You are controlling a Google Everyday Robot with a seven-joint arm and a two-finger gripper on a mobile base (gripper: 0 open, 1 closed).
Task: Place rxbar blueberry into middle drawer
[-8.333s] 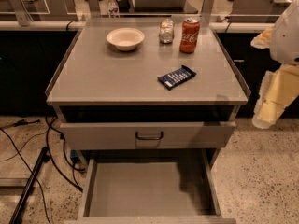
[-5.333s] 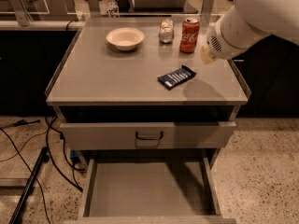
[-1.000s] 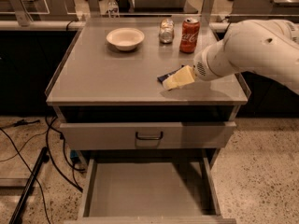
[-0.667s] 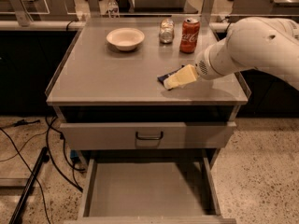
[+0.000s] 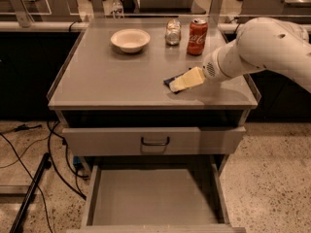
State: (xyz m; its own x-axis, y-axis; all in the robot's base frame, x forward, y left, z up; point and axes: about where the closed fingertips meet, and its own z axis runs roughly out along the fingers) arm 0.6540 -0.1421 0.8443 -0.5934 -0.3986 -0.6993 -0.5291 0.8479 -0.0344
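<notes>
The rxbar blueberry (image 5: 168, 81) lies on the grey cabinet top (image 5: 107, 81), right of centre; only its dark blue left end shows. My gripper (image 5: 183, 80) is right on it, its cream tip covering most of the bar, with the white arm reaching in from the right. The middle drawer (image 5: 150, 198) is pulled out below the front of the cabinet, its flat grey floor bare.
A red cola can (image 5: 198, 30), a small shiny jar (image 5: 172, 32) and a white bowl (image 5: 129, 39) stand at the back of the top. A shut drawer front with a black handle (image 5: 154, 141) sits above the pulled-out drawer. Cables lie on the floor at the left (image 5: 29, 154).
My arm has come in from the right and lowered onto the bar, which now is mostly covered. In the last second it has barely moved.
</notes>
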